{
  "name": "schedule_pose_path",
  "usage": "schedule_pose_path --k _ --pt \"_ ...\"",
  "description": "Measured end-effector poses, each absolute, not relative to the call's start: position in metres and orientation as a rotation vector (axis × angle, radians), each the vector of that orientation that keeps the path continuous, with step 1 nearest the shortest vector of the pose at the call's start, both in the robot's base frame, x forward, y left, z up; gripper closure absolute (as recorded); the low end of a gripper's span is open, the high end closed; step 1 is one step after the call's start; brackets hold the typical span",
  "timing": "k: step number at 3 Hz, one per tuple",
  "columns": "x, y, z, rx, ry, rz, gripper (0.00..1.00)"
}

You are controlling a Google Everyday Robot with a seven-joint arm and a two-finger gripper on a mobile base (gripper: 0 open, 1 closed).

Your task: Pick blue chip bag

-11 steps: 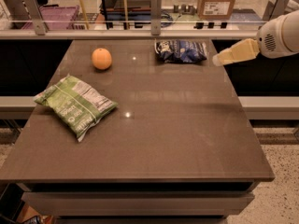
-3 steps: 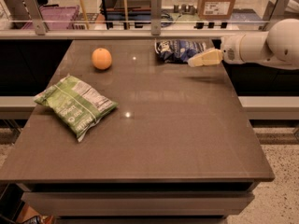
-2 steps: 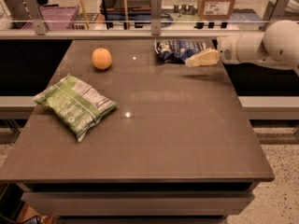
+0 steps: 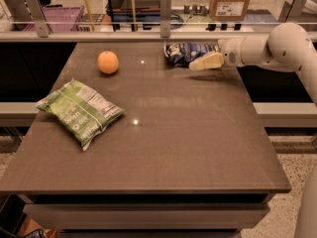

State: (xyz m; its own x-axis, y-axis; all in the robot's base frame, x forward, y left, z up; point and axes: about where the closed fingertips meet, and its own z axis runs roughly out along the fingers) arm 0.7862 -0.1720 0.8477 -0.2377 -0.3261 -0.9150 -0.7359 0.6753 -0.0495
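Observation:
The blue chip bag (image 4: 185, 52), a small crinkled dark-blue foil bag with white markings, lies at the far edge of the brown table (image 4: 163, 143), right of centre. My gripper (image 4: 200, 63) reaches in from the right on a white arm (image 4: 277, 46). Its cream tip sits just in front of the bag's right half and covers part of it. I cannot tell whether it touches the bag.
An orange (image 4: 108, 62) sits at the far left of the table. A larger light-green bag with a white label (image 4: 79, 111) lies at the left. A glass rail on metal posts (image 4: 165, 8) runs behind the table's far edge.
My gripper has moved left along the far edge, from beyond the bag's right side to right in front of the bag. The bag, orange and green bag have not moved.

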Motion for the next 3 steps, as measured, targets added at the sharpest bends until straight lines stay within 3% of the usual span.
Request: schedule_pose_path --k 2,3 --pt "0.803 -0.152 0.833 -0.875 1.795 0.565 0.0" --pt "0.804 -0.15 0.831 -0.877 1.795 0.57 0.15"
